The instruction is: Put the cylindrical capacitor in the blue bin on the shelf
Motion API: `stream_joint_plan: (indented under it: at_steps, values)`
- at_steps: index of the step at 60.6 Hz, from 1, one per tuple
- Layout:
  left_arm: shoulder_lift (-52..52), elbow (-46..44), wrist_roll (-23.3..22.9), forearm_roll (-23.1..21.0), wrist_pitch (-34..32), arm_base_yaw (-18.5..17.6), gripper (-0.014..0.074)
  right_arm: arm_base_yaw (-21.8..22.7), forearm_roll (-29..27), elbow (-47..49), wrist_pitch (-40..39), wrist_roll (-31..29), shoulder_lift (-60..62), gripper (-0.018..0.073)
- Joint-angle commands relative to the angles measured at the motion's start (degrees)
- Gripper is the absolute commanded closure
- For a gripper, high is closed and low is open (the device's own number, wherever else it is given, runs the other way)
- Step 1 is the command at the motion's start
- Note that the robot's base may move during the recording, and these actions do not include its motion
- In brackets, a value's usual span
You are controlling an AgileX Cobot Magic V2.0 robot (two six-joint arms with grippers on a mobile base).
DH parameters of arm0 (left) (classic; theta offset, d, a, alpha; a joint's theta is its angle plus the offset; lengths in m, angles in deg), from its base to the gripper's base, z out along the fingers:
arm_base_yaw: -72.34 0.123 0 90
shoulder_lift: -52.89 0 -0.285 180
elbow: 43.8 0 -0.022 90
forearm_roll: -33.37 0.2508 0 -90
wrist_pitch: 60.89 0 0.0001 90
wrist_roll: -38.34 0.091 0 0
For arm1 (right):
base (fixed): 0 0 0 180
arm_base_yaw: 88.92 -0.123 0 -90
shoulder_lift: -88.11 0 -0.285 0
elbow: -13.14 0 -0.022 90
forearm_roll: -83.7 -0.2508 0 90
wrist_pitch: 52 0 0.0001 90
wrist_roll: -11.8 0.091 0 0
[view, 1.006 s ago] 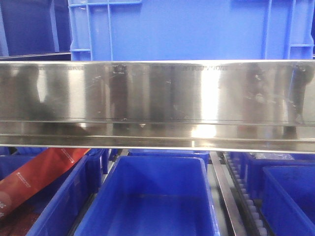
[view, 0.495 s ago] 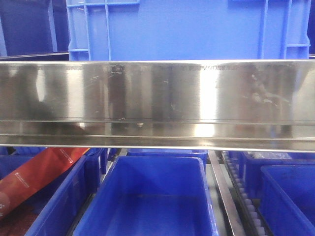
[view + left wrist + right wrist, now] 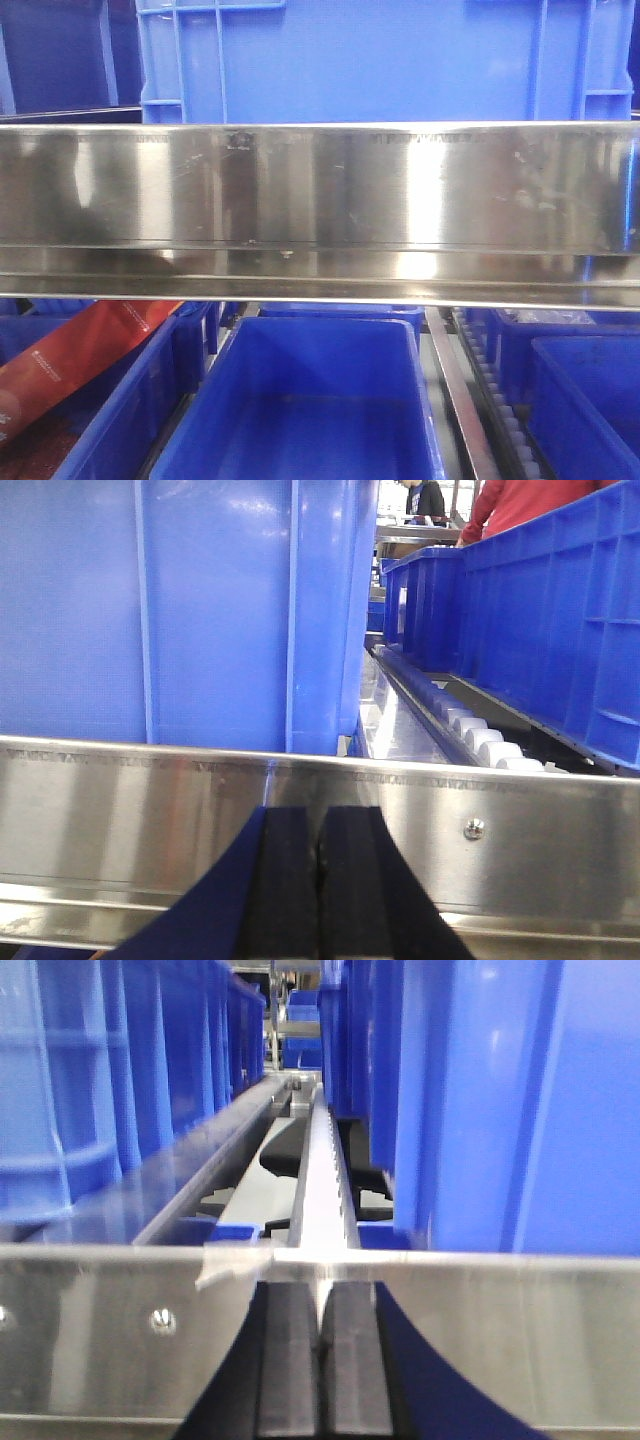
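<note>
**Both claws closed at the shelf rail, no capacitor in sight**

From the front-facing camera I see the shelf's (image 3: 320,200) wide brushed-steel front rail running straight across the picture. A large blue bin (image 3: 380,60) stands on the level above it. Below the rail, an open blue bin (image 3: 310,400) sits in the middle with more blue bins on either side; the one on the left holds a red packet (image 3: 80,350) lying at a slant. A white roller track (image 3: 500,400) runs between the middle bin and the right-hand ones.

On the left wrist camera, the left claw (image 3: 320,880) has its two black pads pressed together with nothing between them, right in front of the rail. Behind the rail stands a tall blue bin (image 3: 170,610), and beside it white rollers (image 3: 470,730) lead back past another blue bin (someone in a red top (image 3: 530,505) is far behind).

On the right wrist camera, the right claw (image 3: 320,1360) is likewise closed, pads meeting, holding nothing, facing the rail between two rows of blue bins.

I cannot find the cylindrical capacitor in any view.
</note>
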Motion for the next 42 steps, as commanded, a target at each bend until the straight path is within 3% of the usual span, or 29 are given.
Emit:
stream_joint_plan:
  at_steps: [1, 42]
  values:
    - [0.34, -0.10, 0.03, -0.40, -0.93, -0.44, 0.0708, 0.30, -0.28, -0.29, -3.45, 0.03, 0.28, 0.0721]
    - [0.34, -0.10, 0.03, -0.40, -0.93, -0.44, 0.0708, 0.30, -0.28, -0.29, -3.56, 0.03, 0.28, 0.0721]
